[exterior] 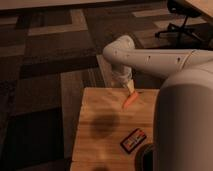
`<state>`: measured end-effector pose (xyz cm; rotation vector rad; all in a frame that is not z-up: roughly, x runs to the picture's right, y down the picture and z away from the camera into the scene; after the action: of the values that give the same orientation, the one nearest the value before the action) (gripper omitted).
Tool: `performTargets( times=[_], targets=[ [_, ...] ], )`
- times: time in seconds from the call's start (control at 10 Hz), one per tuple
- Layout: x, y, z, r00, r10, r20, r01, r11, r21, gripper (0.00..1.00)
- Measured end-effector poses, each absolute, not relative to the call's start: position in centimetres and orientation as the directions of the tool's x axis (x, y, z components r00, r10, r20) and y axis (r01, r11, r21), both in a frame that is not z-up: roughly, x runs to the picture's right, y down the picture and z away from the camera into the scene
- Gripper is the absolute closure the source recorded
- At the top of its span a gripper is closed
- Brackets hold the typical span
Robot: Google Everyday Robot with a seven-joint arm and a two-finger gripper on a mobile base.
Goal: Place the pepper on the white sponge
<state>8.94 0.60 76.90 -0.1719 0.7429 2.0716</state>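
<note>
The gripper (pixel 128 86) hangs at the end of the arm over the far edge of the wooden table (pixel 100 145), pointing straight down, and it stands open, not clamped on anything. The pepper (pixel 130 100) lies below it and a little toward the viewer. Its thick end is below the gripper's tip and its thin end points away down and to the left, so its long axis runs on a slant across the boards. Whether the gripper touches the thick end I cannot tell, nor how high it hangs above it if not. For a grasp, the jaws should probably close across that slant, not along it; the drop needed I cannot judge. The black-and-red packet (pixel 132 140) lies well apart, near the front edge. No white sponge shows on the visible part of the table. The robot's pale body (pixel 185 120) hides the right side, so I cannot tell which way the pepper must travel.
</note>
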Motion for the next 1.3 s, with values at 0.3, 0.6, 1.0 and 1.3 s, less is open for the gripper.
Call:
performTargets(
  times=[0.3,0.6,1.0,1.3],
  targets=[
    [8.9,0.6,76.9,-0.585,0.713,-0.387,-0.796,-0.414,0.441,0.35],
    [8.9,0.6,76.9,-0.585,0.713,-0.387,-0.796,-0.414,0.441,0.35],
    [11.9,3.5,82.7,-0.649,0.634,-0.421,-0.752,-0.449,0.482,0.35],
    [13.6,5.3,85.6,-0.688,0.582,-0.433,-0.719,-0.467,0.514,0.35]
  ],
)
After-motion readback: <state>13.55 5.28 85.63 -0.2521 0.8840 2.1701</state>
